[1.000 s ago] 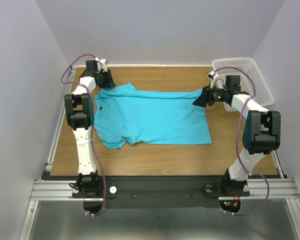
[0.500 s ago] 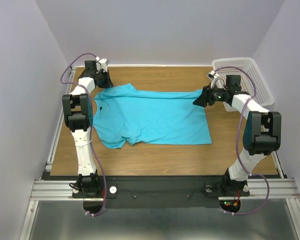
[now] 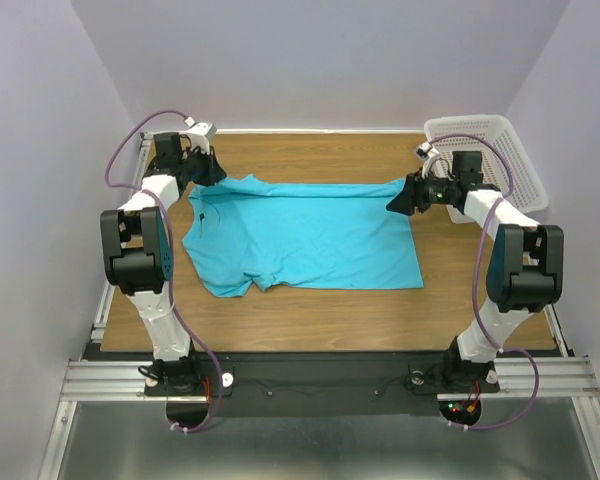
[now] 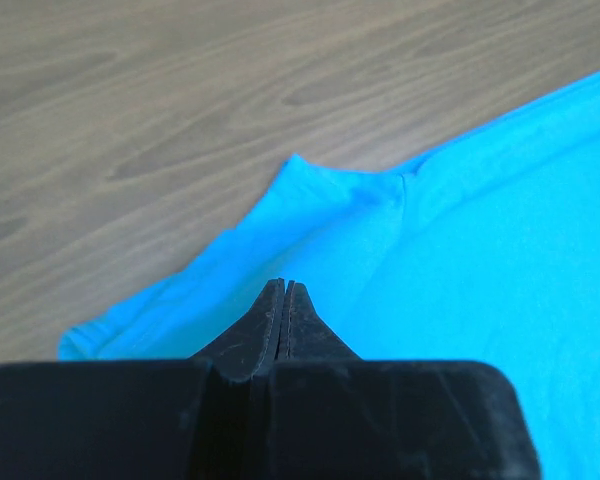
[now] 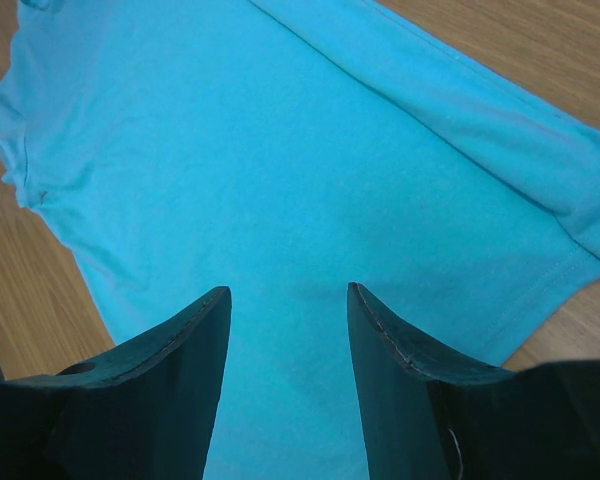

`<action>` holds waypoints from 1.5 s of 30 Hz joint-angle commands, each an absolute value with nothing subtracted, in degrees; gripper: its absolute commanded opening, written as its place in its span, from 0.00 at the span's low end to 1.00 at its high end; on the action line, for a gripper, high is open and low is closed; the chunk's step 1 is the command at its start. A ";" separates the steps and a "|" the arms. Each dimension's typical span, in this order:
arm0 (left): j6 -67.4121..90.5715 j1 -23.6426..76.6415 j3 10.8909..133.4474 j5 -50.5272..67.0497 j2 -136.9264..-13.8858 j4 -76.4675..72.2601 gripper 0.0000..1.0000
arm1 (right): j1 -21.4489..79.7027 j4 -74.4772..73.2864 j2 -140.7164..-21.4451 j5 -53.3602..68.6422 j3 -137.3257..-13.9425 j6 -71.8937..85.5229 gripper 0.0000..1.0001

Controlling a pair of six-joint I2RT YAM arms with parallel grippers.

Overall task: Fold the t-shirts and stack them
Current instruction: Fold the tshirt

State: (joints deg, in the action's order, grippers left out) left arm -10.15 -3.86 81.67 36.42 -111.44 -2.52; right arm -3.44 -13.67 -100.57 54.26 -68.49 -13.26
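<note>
The left claw (image 4: 285, 287) is closed, pinching the t-shirt (image 3: 310, 235) sleeve edge. The right claw (image 5: 288, 290) stands open over the hem.

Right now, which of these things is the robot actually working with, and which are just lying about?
In the job:
t-shirt, spread flat
left gripper, shut on its edge
right gripper, open over it

Just lying about:
white basket, far right corner
table, under everything
</note>
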 commanded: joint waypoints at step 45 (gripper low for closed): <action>-4.04 4.48 95.27 24.35 -124.27 -0.09 0.79 | -4.83 -13.01 -98.70 54.58 -67.06 -14.94 0.56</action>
